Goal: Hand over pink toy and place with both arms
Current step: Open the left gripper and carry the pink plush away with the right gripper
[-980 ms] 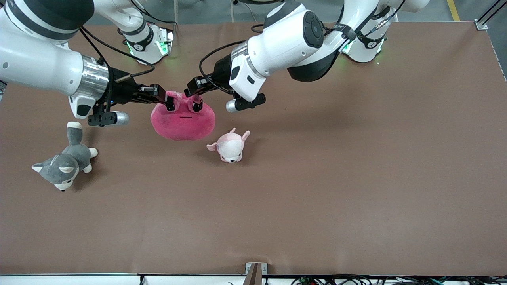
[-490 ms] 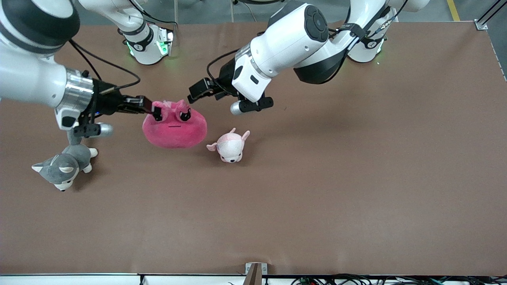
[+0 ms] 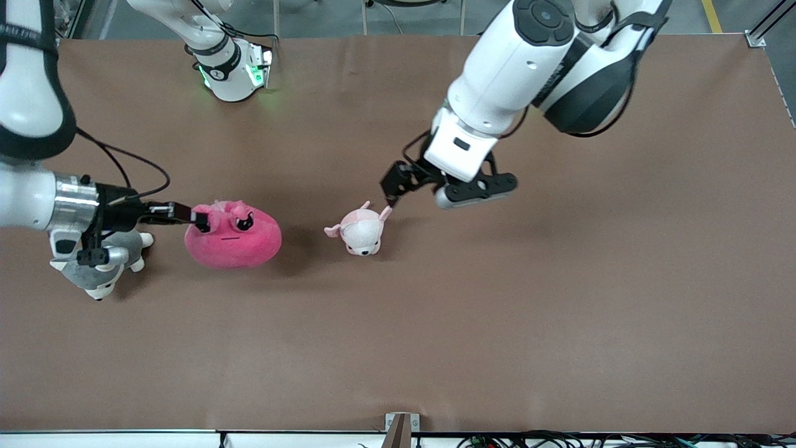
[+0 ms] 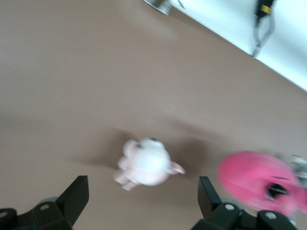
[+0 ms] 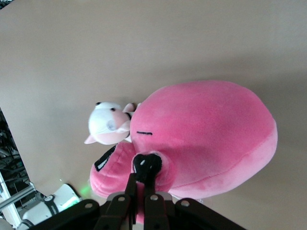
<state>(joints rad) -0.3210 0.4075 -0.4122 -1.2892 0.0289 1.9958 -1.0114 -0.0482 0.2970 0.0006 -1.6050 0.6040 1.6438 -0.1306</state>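
Pink toy (image 3: pixel 233 239) hangs from the right gripper (image 3: pixel 200 221) alone now; you can see its fingers pinched tight on one ear nub, and the right wrist view shows the same nub (image 5: pixel 146 165) squeezed between them. A second ago both grippers had hold of the plush above the middle of the table. Since then the left gripper (image 3: pixel 393 185) has let go and pulled away toward its own end, and its fingers (image 4: pixel 76 194) stand spread wide with nothing between them. It now hovers over the pale puppy plush (image 3: pixel 360 230).

The right arm has meanwhile carried the toy toward the right arm's end of the table and lowered it, but it still hangs well above the brown table (image 3: pixel 497 311). So the handover looks done, and what remains for you is the placing: set it down and open the right fingers.

Count what you have: three plush toys, namely one hot-pink blob, one pale puppy and one grey husky (image 3: pixel 99 277). The husky lies partly under the right wrist, just beside the toy. Two arms, two grippers.
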